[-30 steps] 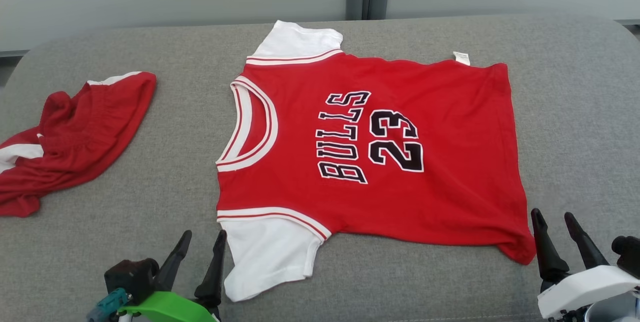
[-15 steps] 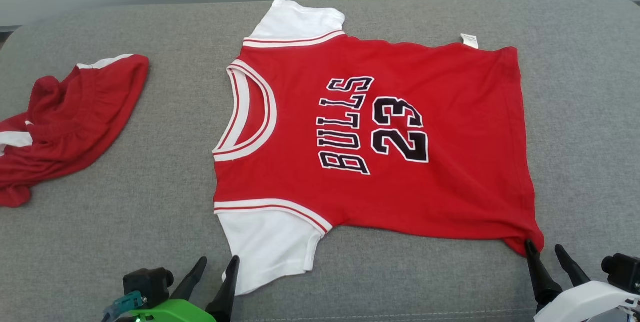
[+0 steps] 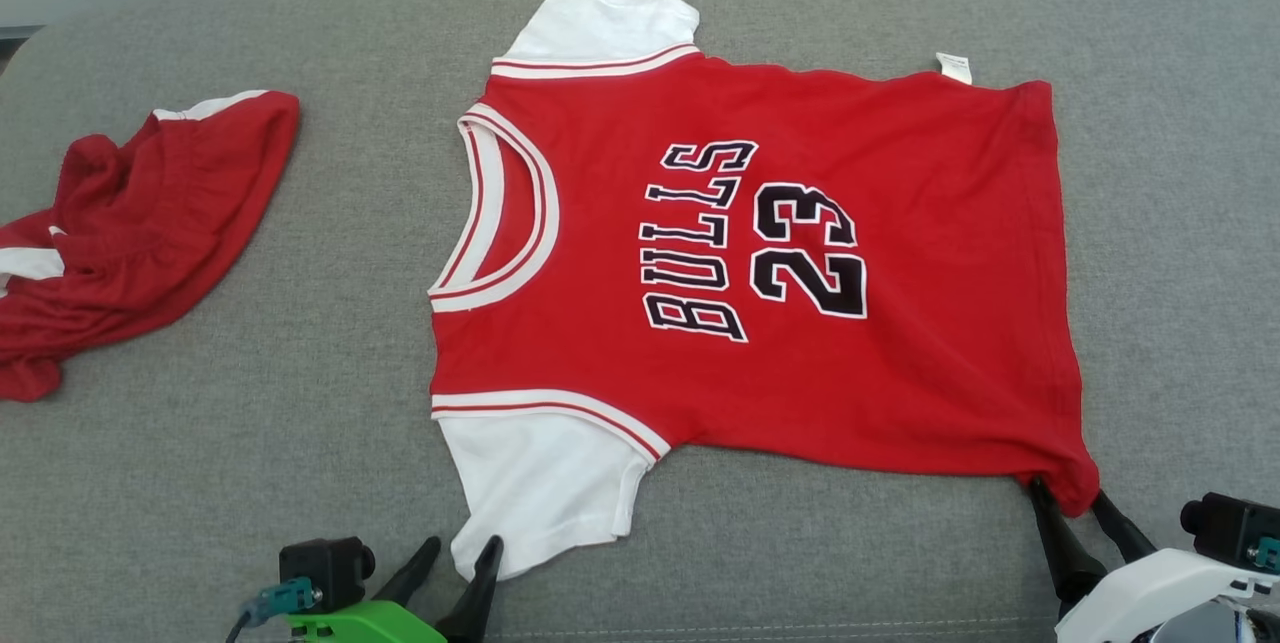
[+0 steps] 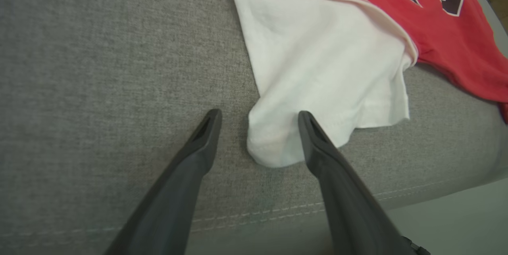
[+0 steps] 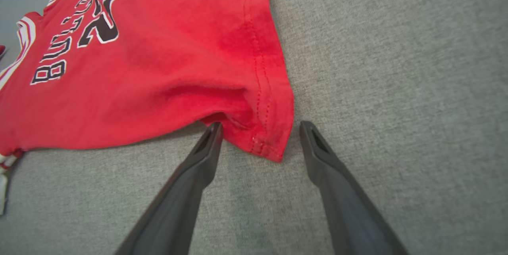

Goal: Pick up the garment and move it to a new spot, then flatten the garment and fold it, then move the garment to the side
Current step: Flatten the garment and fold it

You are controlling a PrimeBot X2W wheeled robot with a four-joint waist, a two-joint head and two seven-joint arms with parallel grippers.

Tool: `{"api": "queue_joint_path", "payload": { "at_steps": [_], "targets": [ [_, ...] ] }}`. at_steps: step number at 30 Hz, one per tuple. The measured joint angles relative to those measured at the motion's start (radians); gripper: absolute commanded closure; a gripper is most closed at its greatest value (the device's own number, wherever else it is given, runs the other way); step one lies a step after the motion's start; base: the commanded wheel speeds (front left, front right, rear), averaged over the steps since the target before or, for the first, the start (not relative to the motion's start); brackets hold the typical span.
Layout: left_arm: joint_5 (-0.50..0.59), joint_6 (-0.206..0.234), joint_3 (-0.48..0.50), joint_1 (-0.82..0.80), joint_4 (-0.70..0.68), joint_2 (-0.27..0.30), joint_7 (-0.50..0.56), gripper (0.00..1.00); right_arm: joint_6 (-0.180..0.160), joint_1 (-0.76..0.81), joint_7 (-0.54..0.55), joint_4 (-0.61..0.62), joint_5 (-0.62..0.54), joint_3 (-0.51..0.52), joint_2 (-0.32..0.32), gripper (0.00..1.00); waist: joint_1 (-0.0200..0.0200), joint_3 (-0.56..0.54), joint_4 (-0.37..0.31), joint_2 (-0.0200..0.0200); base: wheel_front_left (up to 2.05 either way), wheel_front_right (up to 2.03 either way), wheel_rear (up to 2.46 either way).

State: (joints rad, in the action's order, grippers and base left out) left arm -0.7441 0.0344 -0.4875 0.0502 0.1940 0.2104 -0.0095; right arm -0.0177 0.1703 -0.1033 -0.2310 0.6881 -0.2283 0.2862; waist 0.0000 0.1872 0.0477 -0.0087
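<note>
On the grey cushion, left gripper is straddling a white sleeve of the red jersey, right gripper its hem corner, fingers spread apart.

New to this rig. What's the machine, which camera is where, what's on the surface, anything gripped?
It is a wheeled robot with two arms, each ending in a gripper with two long dark fingers. The wide shot comes from its head camera, looking down at a grey upholstered surface. The two close shots come from wrist cameras looking along each gripper's fingers. On the surface lie a flat red jersey with white sleeves and BULLS 23 lettering, and crumpled red shorts with white trim at the robot's left. The left gripper stands open astride the near white sleeve's corner; the right gripper stands open astride the jersey's near hem corner. Nothing is held.
</note>
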Motion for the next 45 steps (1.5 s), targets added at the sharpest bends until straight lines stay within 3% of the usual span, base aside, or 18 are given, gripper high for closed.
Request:
{"api": "queue_joint_path", "payload": {
  "at_steps": [2,3,4,5,6,7,8,18,26,39,45],
  "targets": [
    [-0.003,0.000,0.000,-0.009,0.008,-0.001,0.008,0.00,0.006,-0.005,0.000,-0.005,0.000,0.000,0.000,0.00,0.0000,0.001,0.000,0.0000,0.00,0.00,0.00],
    [-0.011,-0.002,0.001,-0.012,0.011,-0.002,0.010,0.00,0.009,-0.009,0.004,-0.008,0.000,-0.002,0.000,0.34,0.0000,0.002,-0.001,0.0000,0.00,0.00,0.00],
    [-0.016,-0.007,0.000,-0.015,0.014,-0.002,0.017,0.00,0.009,-0.015,0.007,-0.011,0.000,-0.003,0.000,0.57,0.0000,0.002,-0.001,0.0000,0.00,0.00,0.00],
    [-0.020,-0.009,0.000,-0.017,0.017,-0.002,0.019,0.31,0.009,-0.020,0.008,-0.013,0.000,-0.004,0.000,0.77,0.0000,0.003,-0.001,0.0000,0.00,0.00,0.00],
    [-0.020,-0.009,0.000,-0.019,0.018,-0.002,0.019,0.52,0.012,-0.023,0.007,-0.015,0.001,-0.004,0.000,0.91,0.0000,0.004,-0.002,0.0000,0.00,0.00,0.00],
    [-0.020,-0.009,0.000,-0.020,0.019,-0.002,0.025,0.82,0.018,-0.024,0.007,-0.018,0.001,-0.004,0.000,1.00,-0.0001,0.004,-0.003,0.0000,0.00,0.00,0.00],
    [-0.023,-0.009,0.000,-0.021,0.020,-0.002,0.027,1.00,0.019,-0.025,0.007,-0.020,0.001,-0.004,0.000,1.00,0.0000,0.005,-0.003,0.0000,0.00,0.00,0.00],
    [-0.045,-0.036,-0.003,-0.036,0.019,-0.003,0.046,1.00,0.035,-0.044,-0.014,-0.039,0.004,0.003,-0.003,1.00,0.0000,0.000,-0.002,0.0000,0.00,0.00,0.00],
    [-0.068,-0.053,0.039,-0.047,-0.066,0.012,0.042,1.00,0.062,-0.045,-0.035,-0.039,0.015,0.017,0.003,1.00,0.0000,-0.007,0.010,0.0000,0.00,0.00,0.00],
    [-0.235,-0.077,0.124,-0.088,-0.187,-0.011,0.060,1.00,0.095,-0.082,-0.073,0.016,0.061,0.035,0.000,1.00,0.0000,-0.006,0.015,0.0000,0.00,0.00,0.00],
    [-0.245,-0.073,0.151,-0.156,-0.210,-0.004,0.082,1.00,0.102,-0.129,-0.070,0.027,0.093,0.039,-0.002,1.00,0.0000,0.019,0.006,0.0000,0.00,0.00,0.00]
  ]
}}
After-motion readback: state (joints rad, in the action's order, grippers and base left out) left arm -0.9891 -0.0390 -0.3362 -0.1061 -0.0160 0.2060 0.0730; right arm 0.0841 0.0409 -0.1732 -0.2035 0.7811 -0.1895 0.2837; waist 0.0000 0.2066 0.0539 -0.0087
